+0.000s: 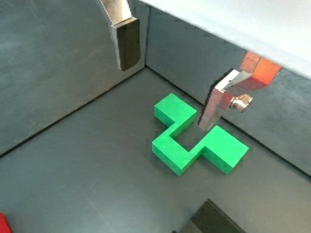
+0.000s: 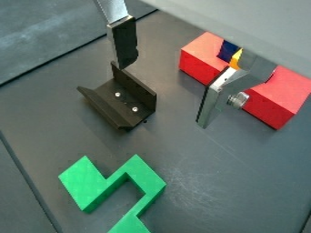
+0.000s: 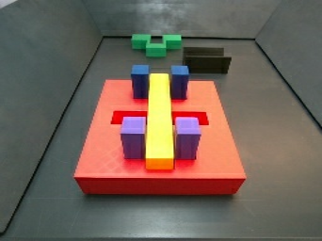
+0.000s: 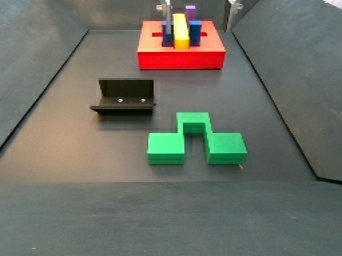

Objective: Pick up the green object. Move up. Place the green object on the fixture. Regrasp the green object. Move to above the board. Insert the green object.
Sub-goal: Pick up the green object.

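While the tool hangs above the floor with its two silver fingers spread wide and nothing between them, the green object lies flat on the floor, untouched, so the pick-up is judged not yet begun.

Largest first: one red board fills the centre of a side view. It carries one long yellow bar, two blue blocks and two purple blocks.

One green object sits at the top centre of that same view, beyond the board's far edge. In a wrist view it lies below the tool, nearer the finger at centre right. Its long axis runs across the two ends, roughly in line with the finger gap. By this judgement the tool must descend and centre over the middle.

One fixture stands just beside the green object, apart from it, between it and the board.
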{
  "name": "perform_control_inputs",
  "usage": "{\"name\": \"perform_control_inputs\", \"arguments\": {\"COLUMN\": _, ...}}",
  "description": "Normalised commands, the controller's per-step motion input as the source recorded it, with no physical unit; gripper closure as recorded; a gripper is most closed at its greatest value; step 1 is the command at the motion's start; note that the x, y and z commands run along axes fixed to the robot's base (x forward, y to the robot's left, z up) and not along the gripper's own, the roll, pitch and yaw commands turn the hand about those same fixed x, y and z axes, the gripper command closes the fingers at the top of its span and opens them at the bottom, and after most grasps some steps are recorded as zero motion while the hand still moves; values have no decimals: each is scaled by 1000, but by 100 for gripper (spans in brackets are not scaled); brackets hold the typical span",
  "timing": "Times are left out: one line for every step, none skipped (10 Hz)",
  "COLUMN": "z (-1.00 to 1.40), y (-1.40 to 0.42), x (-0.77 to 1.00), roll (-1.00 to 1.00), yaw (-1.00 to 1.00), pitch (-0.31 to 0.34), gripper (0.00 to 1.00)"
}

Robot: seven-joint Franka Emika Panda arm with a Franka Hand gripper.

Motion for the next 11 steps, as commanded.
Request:
{"name": "perform_control_inputs", "arguments": {"z": -86, "y": 0, "x": 0, "roll": -100, "yaw": 0, "pitch": 0, "gripper": 0}}
{"name": "perform_control_inputs", "arguments": {"z": 0, "y": 191, "x": 3, "roll": -343, "yaw": 0, "pitch": -21, "gripper": 0}}
{"name": "perform_control_inputs", "arguments": {"z": -9, "y": 137, "x": 0, "roll": -316, "yaw": 0, "pitch": -26, "gripper": 0}}
{"name": "perform_control_inputs", "arguments": {"z": -240, "y": 0, "x": 0, "roll": -150, "yaw": 0, "pitch": -23, "gripper": 0}}
{"name": "perform_control_inputs", "arguments": {"z": -586, "y": -29, "x": 89, "roll": 0, "yaw": 0, "pitch": -39, "gripper": 0}}
{"name": "perform_control_inputs", "arguments": {"z": -709, "y": -34, "x": 177, "roll": 0, "yaw": 0, "pitch": -73, "gripper": 0}}
{"name": "perform_control_inputs", "arguments": {"z": -694, "y": 0, "x": 280, "roll": 11, "yaw": 0, "pitch": -64, "gripper": 0}}
{"name": "perform_control_inputs", "arguments": {"z": -543, "y": 54, "x": 380, "roll": 84, "yaw": 0, "pitch": 0, "gripper": 0}}
{"name": "perform_control_inputs", "arguments": {"z": -554, "y": 91, "x": 354, "roll": 114, "yaw": 0, "pitch": 0, "gripper": 0}}
{"name": "perform_control_inputs", "arguments": {"z": -746, "y": 6, "x": 271, "roll": 70, "yaw": 0, "pitch": -21, "gripper": 0}}
{"name": "perform_control_inputs", "arguments": {"z": -797, "y": 0, "x": 246, "roll": 14, "yaw": 0, "pitch": -49, "gripper": 0}}
